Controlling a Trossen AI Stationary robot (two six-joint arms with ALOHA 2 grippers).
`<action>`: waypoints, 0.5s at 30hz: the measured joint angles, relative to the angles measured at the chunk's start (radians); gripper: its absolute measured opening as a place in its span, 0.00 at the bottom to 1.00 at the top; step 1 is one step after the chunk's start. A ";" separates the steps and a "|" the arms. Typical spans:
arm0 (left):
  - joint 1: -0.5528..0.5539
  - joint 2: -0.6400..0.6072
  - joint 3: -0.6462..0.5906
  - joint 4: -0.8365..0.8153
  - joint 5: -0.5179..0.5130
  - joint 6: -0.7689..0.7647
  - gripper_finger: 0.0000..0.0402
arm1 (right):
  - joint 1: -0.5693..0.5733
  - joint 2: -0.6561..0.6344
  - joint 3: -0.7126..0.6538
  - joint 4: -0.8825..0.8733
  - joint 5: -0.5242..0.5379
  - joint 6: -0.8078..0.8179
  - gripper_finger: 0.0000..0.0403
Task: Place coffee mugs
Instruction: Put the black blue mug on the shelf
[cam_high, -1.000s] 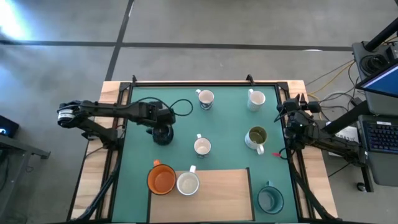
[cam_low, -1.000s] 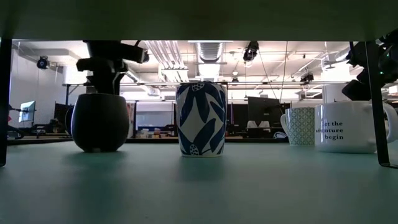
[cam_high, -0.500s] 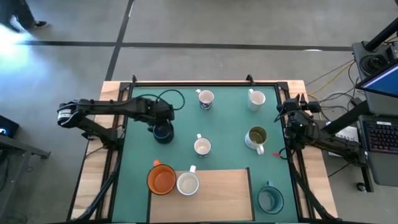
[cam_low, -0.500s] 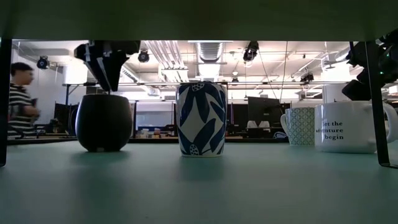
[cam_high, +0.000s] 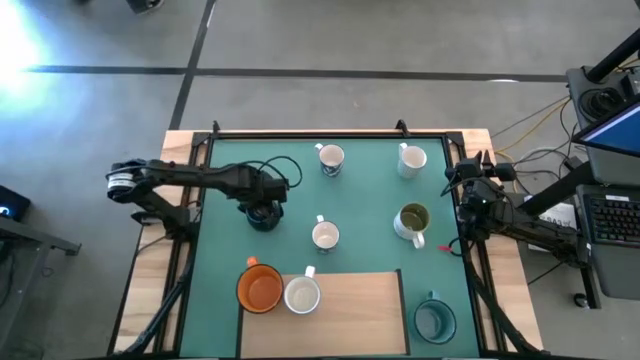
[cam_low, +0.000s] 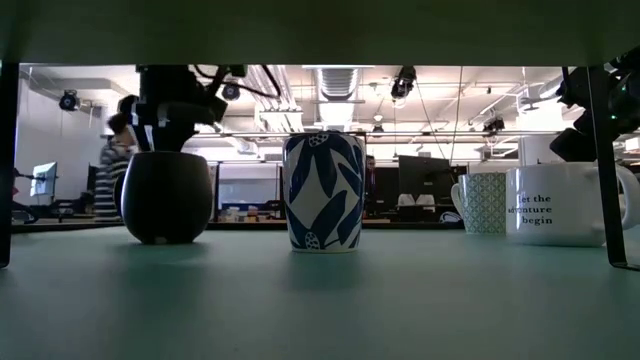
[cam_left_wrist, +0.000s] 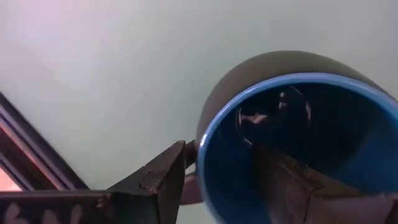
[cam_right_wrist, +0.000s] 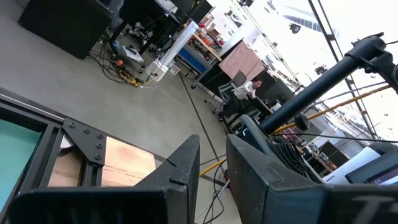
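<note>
From above, the left gripper (cam_high: 262, 205) is hovering over the round dark blue ceramic mug (cam_high: 261, 216) on the green worktop (cam_high: 360, 200); its wrist view shows parted fingers (cam_left_wrist: 158, 180) straddling the rim, needing a straight lift, while the right gripper (cam_high: 462, 185) is waiting at the edge, nearly closed.

The surface (cam_high: 355, 195) is covered by a green mat, with a pale wooden board (cam_high: 345, 320) laid at its lower middle edge. Two white mugs (cam_high: 330, 158) (cam_high: 411, 159) are set near the top. A dark blue mug (cam_high: 262, 214) is seen at left, a white mug (cam_high: 324, 235) at centre, an olive-lined mug (cam_high: 412, 220) at right. An orange mug (cam_high: 260, 288) and another white mug (cam_high: 302, 294) are placed by the board, a teal mug (cam_high: 434, 319) at lower right.
</note>
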 joint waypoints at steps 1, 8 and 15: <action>0.000 0.011 0.000 0.002 0.006 0.011 0.39 | 0.000 0.000 0.000 0.000 0.000 0.000 0.17; 0.001 0.069 0.002 0.018 0.003 0.094 0.16 | 0.000 0.000 0.000 0.000 0.000 0.000 0.17; 0.000 0.077 0.046 0.032 0.013 0.214 0.03 | 0.000 0.000 0.000 0.000 0.000 0.000 0.17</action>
